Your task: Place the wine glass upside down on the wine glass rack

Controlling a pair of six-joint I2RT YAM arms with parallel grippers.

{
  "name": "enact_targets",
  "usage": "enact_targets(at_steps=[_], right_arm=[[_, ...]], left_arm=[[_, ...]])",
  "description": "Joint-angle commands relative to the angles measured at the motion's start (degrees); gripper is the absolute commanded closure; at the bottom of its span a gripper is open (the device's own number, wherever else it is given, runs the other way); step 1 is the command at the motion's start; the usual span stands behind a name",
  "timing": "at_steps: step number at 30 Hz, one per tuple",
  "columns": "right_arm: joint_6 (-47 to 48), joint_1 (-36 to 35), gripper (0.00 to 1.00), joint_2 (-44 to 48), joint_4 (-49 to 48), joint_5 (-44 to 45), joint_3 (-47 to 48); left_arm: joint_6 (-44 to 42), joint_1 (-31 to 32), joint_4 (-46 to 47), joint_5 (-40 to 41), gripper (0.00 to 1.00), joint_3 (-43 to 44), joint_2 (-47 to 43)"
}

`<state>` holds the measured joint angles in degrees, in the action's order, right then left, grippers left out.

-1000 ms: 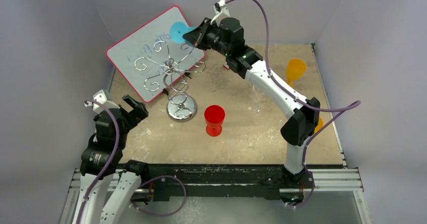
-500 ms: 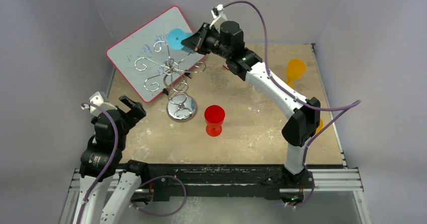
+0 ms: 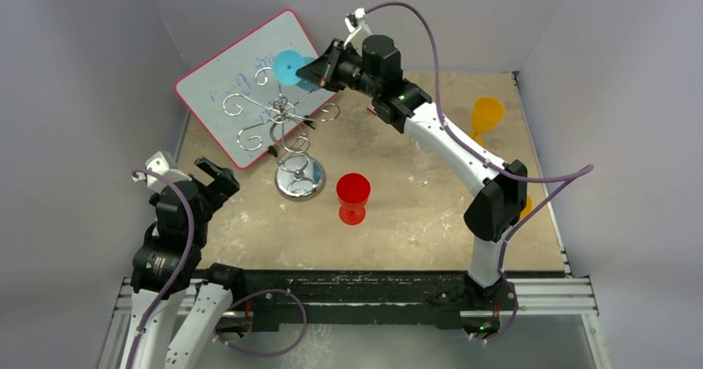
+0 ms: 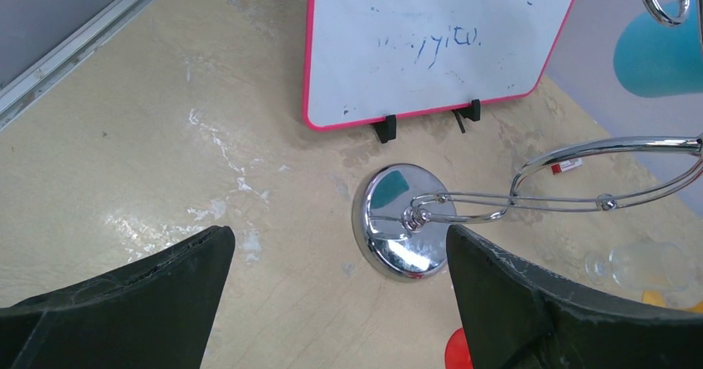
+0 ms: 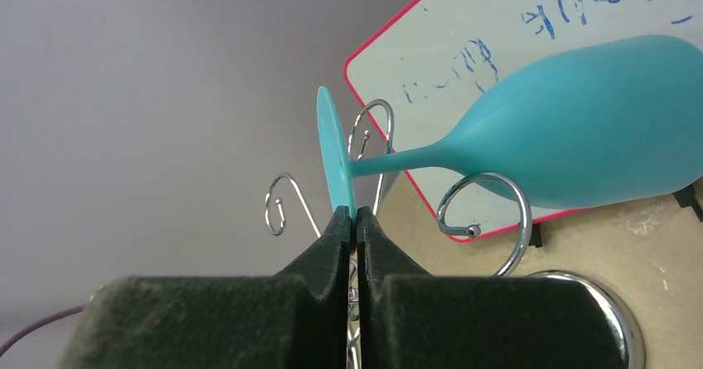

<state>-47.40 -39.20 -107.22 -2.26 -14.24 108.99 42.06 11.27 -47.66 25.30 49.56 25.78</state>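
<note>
scuffed table (image 3: 414, 236), curled chrome rack (image 3: 280, 112), teal glass (image 5: 597, 128)

Overhead, two wrist close-ups; rack (image 3: 299, 178) shared.

Teal wine glass (image 5: 597, 128) is up in the air, tipped almost onto its side. It is opaque and one colour all over. Its round foot (image 5: 334, 157) is pinched edge-on between the closed fingers of the right gripper (image 5: 355, 220), with the thin stem running out to the wide bowl. The glass hangs at the far side of the wine glass rack (image 3: 282, 118), its stem between two of the top curls; whether it touches the wire I can't tell. The rack stands upright, silver wire arms scrolling out from a central post. Its round, mirror-bright base (image 4: 398, 235) sits flat on the table (image 3: 414, 211).
</note>
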Motion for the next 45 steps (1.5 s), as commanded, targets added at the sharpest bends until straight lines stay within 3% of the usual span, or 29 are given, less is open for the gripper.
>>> enact_targets(at_steps=[1, 27, 45], right_arm=[[-0.74, 0.08, 1.00, 2.28, -1.88, -2.24, 1.18], [1.07, 0.12, 1.00, 0.48, 6.52, -3.44, 4.65], [0.18, 2.11, 1.00, 4.07, 6.20, -3.57, 0.79]], left_arm=[[0.74, -0.37, 1.50, 1.15, 0.00, -0.10, 0.10], [0.90, -0.37, 1.34, 1.32, 0.01, -0.08, -0.17], [1.18, -0.37, 1.01, 1.84, 0.02, -0.09, -0.05]])
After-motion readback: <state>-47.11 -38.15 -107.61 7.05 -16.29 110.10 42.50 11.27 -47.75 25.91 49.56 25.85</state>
